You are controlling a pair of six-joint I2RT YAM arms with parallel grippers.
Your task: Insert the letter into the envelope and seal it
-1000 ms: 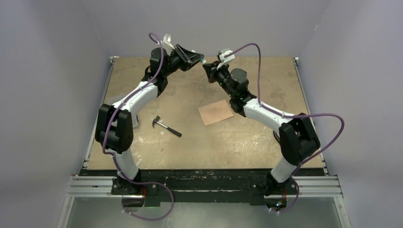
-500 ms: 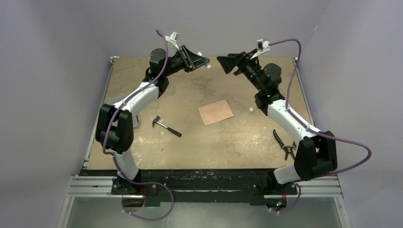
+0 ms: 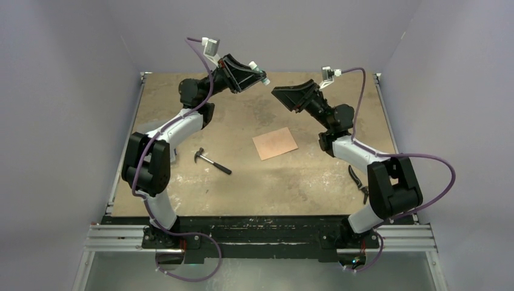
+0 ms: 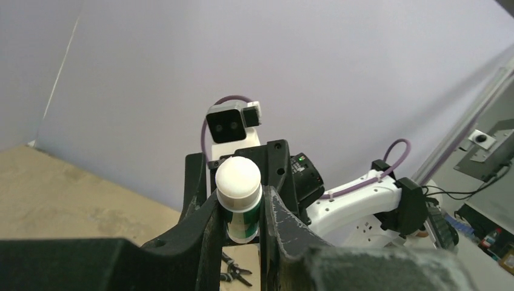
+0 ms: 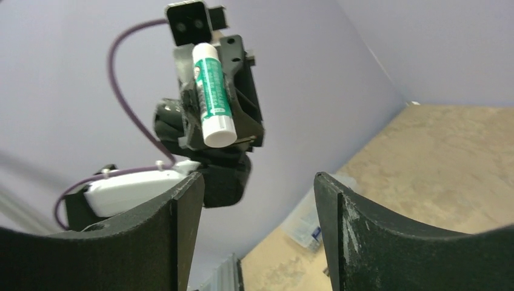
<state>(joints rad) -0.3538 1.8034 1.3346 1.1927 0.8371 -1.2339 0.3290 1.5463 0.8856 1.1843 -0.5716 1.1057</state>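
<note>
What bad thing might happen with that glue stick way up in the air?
The left claw holds the glue stick high above the table, so it might slip and drop. The open right claw points at it and might bump it loose.

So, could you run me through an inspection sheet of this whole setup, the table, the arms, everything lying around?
Surface: worn tan table, stained.
Job's things: one flat salmon-pink paper mid-table, no flap showing; letter or envelope, cannot tell. Second sheet: nothing seen.
Clutter: hammer left of it; pliers partly behind the right arm.
Grippers: left gripper raised, shut on a glue stick; right gripper raised, open, empty.
Cables: purple cables looping off both arms.
Surroundings: plain lilac walls; metal rail at near edge.
</note>
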